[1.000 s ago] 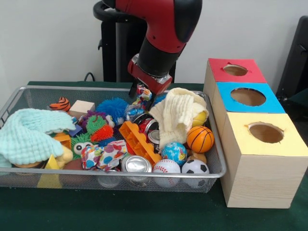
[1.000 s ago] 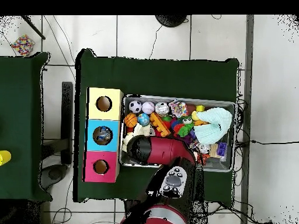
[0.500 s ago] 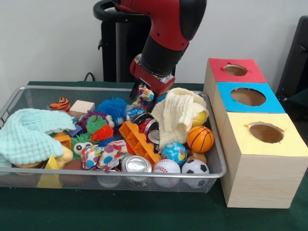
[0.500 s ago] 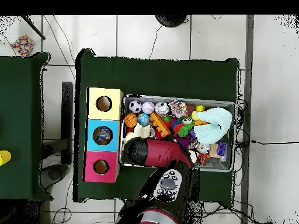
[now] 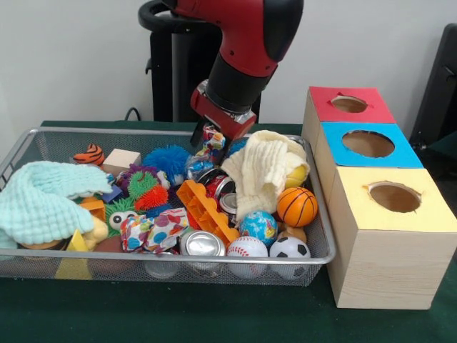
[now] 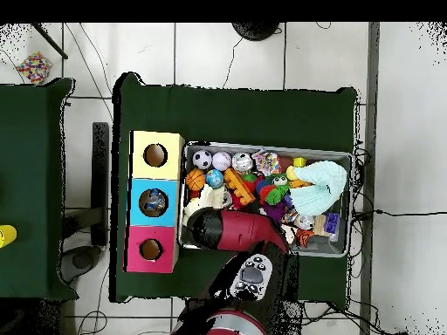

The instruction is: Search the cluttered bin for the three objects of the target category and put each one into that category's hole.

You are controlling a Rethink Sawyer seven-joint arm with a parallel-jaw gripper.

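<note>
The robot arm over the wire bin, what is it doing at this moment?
The gripper hangs over the far side of the bin, shut on a colourful wrapper, beside the cream cloth. The bin is full of balls, cans, cloths and toys. Three boxes stand next to it, each with a hole: red, blue and yellow. The wrapper is not yet over any hole.

Orange basketball [image 5: 297, 206], mint cloth [image 5: 44, 198], red [image 5: 349, 104], blue, yellow boxes.
</note>
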